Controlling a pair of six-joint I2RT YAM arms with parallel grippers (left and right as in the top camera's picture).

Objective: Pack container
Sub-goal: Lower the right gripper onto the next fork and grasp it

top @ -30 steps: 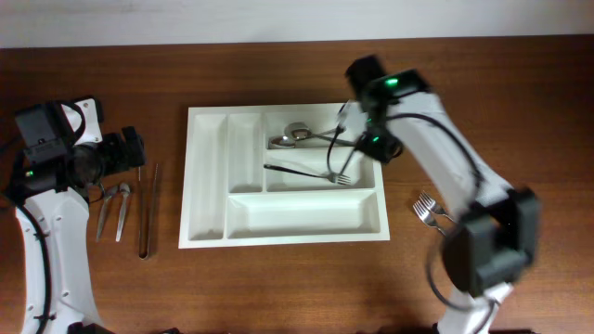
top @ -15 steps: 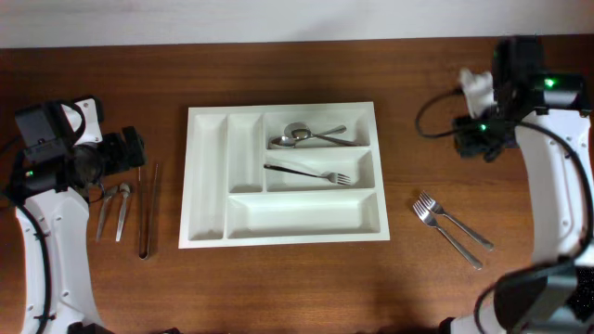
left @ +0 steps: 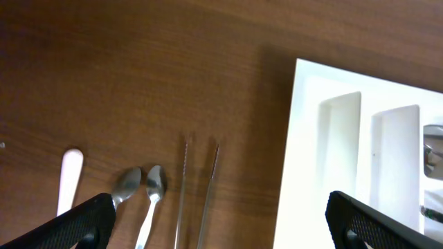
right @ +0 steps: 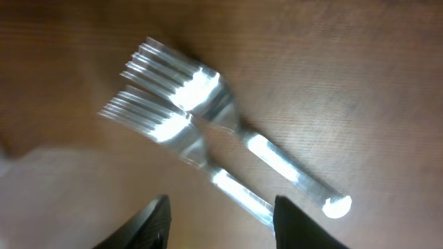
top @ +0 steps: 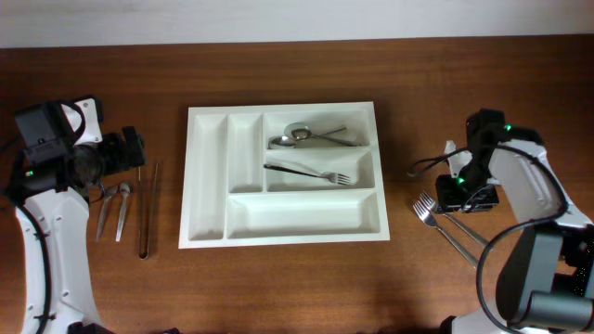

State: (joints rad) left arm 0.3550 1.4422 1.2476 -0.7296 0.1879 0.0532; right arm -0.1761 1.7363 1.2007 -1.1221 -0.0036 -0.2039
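Observation:
The white container [top: 209, 176] sits mid-table in the overhead view. Its upper right compartment holds spoons [top: 306, 136], and the middle one holds a fork [top: 311, 172]. Two forks [top: 447, 225] lie on the table to its right. My right gripper [top: 461, 193] is open and empty just above their tine ends. In the right wrist view the two forks [right: 201, 114] lie side by side ahead of the open gripper [right: 221, 228]. My left gripper [top: 130, 150] is open and empty left of the container. In its wrist view the gripper [left: 221, 225] is above two spoons [left: 140, 187].
Two spoons [top: 116, 206] and a pair of thin metal sticks [top: 148, 211] lie left of the container. The sticks [left: 199, 187] and the container's corner [left: 304, 159] show in the left wrist view, along with a white handle [left: 69, 176].
My right arm left the fork in the container's middle compartment, swung out to the right and came down over the two forks on the table. The left arm has not moved.

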